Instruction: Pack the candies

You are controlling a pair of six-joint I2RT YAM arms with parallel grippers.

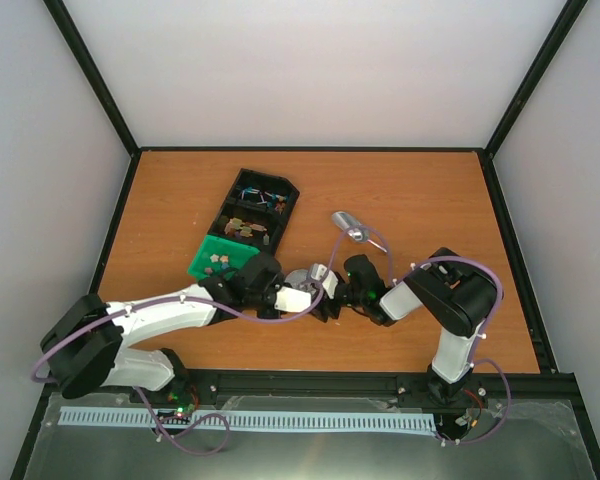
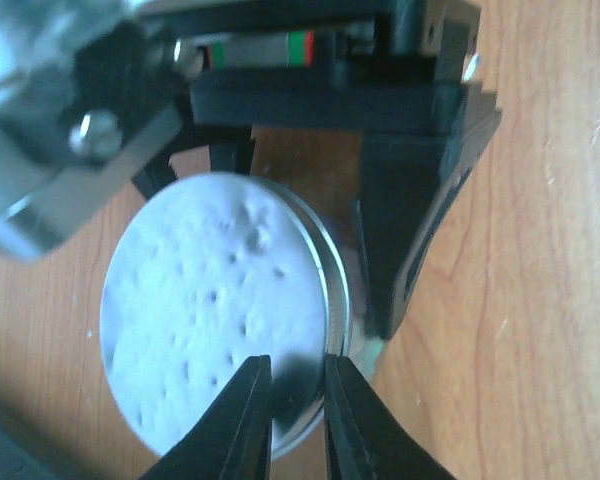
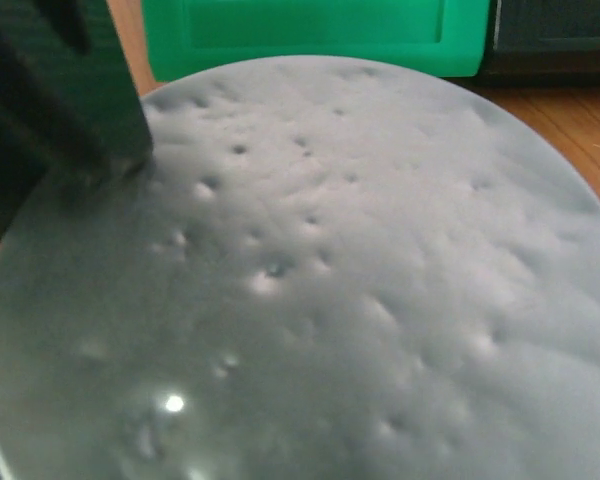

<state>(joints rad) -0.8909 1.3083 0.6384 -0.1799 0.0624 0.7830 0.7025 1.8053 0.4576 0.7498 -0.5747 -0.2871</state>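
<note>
- Step in hand, as judged: turning the round silver metal lid point(image 2: 210, 300), which has a white dimpled face, on its container near the front of the brown wooden desk point(image 1: 430, 200).
- Left end effector point(image 2: 298, 400): closed on the lid's thin rim, one fingertip on each side.
- Right end effector point(image 2: 308, 250): fingers stand wide, straddling the lid. Whether they press on it cannot be told.
- Doing it well: the rim is narrow and smooth, so the pinch should sit deep. The right end effector should keep the container still, and the lid should turn slowly.
- The tiny star-shaped candies point(image 1: 218, 262): a loose scatter of small pale and pinkish pieces, their colours hard to separate from above.
- Location: the candies lie in the green plastic tray point(image 1: 195, 270), just left of the end effectors and well apart from neither.
</note>
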